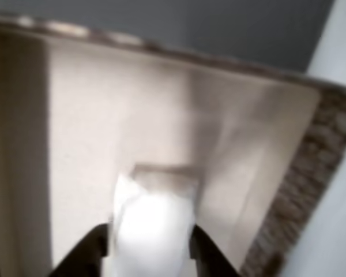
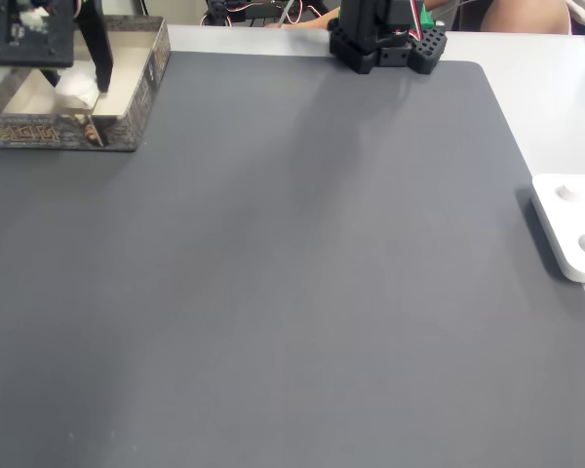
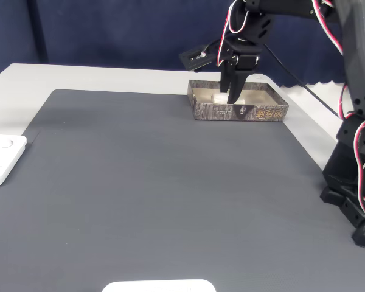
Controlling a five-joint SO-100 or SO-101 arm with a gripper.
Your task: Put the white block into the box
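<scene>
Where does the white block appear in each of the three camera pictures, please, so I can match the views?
Other view: the white block sits bottom centre, between the dark fingers of the gripper, above the pale floor of the box.
A fixed view: top left corner, inside the box.
Another fixed view: upper centre-right, inside the box.
Shared landmark: the box.

A dark grey mat [image 3: 158, 182] covers a pale table [image 3: 24, 76] before a navy curtain [image 3: 109, 30].
</scene>
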